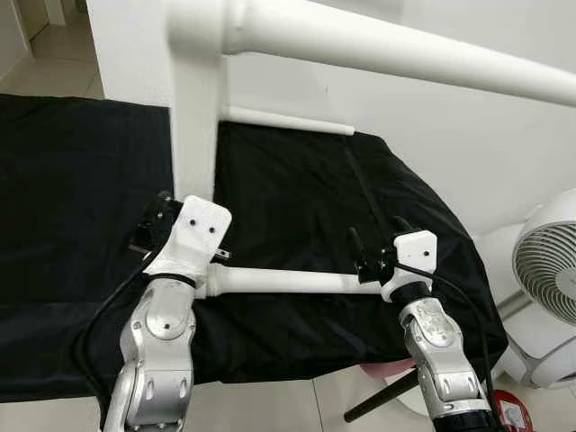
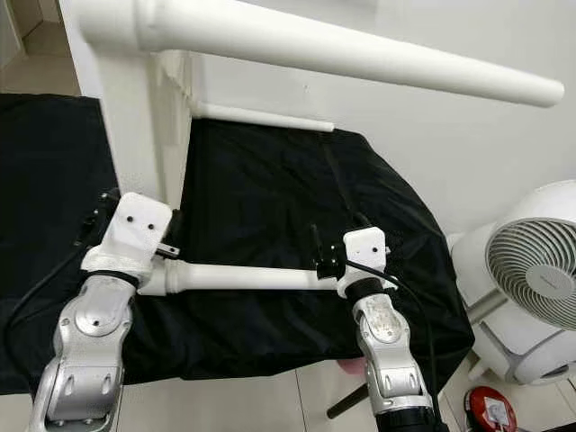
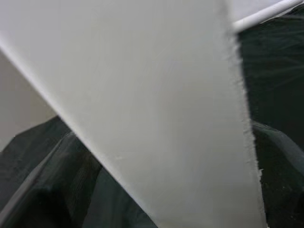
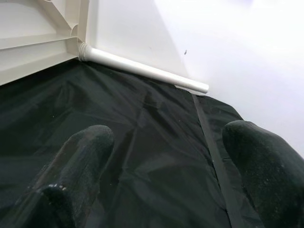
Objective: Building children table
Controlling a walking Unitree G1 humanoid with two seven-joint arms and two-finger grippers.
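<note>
White children's table (image 1: 193, 108) stands tipped on its side on the black-covered surface (image 1: 297, 198). Right gripper (image 1: 378, 252) released, beside the lower leg (image 1: 279, 281). Left gripper (image 1: 162, 225) against the tabletop, grip unclear.

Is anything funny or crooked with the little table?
Yes. The white table lies tipped on its side on the black cloth, its legs poking out sideways. Nothing looks broken or spilled.

The left gripper (image 1: 166, 216) sat mostly hidden behind its own wrist. The fan (image 1: 549, 270) was cut off by the frame's edge.
</note>
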